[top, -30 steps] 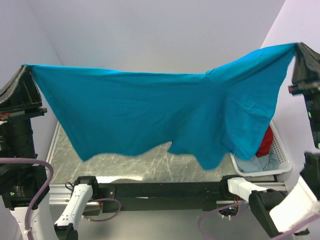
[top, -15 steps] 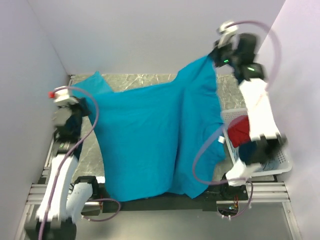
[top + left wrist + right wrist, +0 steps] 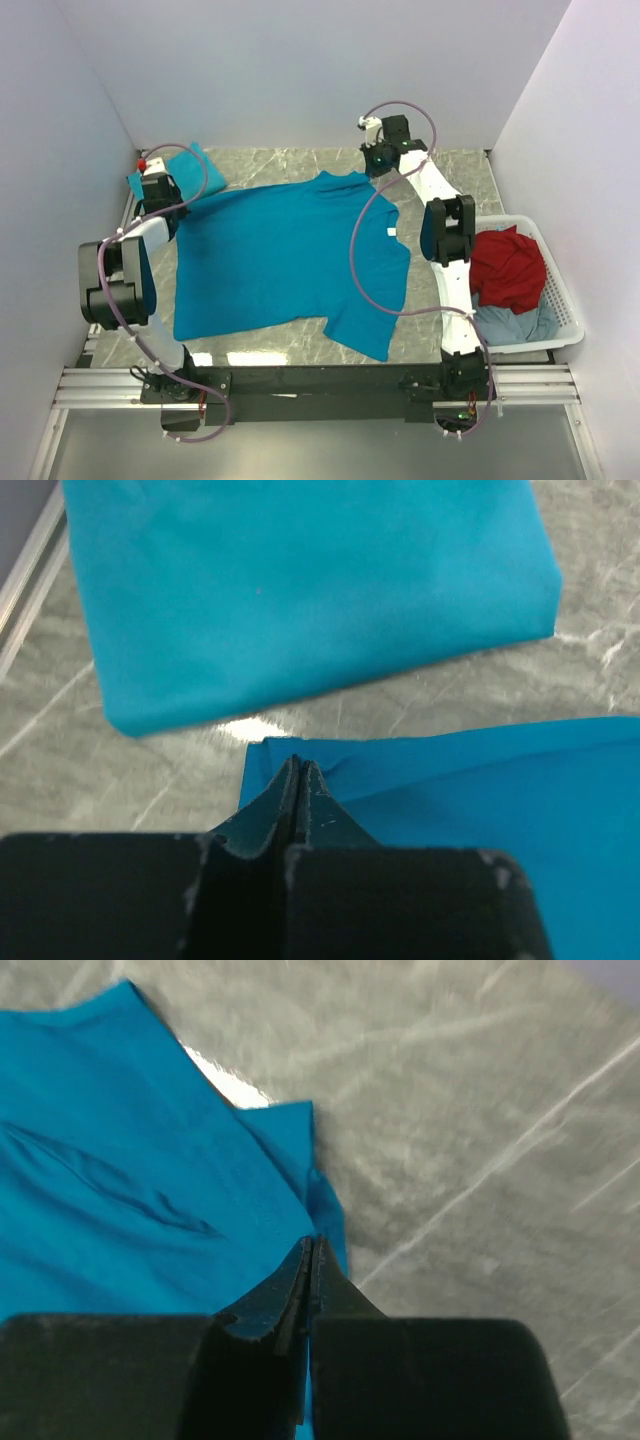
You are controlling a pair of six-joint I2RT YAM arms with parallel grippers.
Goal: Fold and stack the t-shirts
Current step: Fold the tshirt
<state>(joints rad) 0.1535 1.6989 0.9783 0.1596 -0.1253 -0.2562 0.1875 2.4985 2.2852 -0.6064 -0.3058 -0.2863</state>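
One teal-blue t-shirt [image 3: 270, 260] lies spread flat on the marble table, with a small white label [image 3: 391, 233] near its right side. My left gripper [image 3: 165, 203] is shut on its far left corner, where the closed tips [image 3: 297, 767] meet the cloth [image 3: 480, 790]. At the far right corner by the collar my right gripper [image 3: 372, 172] pinches the shirt's edge [image 3: 130, 1210] between closed tips [image 3: 311, 1247]. A second t-shirt [image 3: 190, 165], folded into a rectangle [image 3: 300, 590], rests at the back left, just beyond the left gripper.
A white basket [image 3: 560, 300] stands at the right edge, holding a red garment [image 3: 505, 265] and a grey-blue one [image 3: 510, 325]. Walls close in on the left, back and right. The metal rail with both arm bases runs along the near edge [image 3: 320, 385].
The shirt hung stretched high between both grippers a second ago. Both arms have swung it down and away, and it now lies flat on the table, still held at its two far corners.
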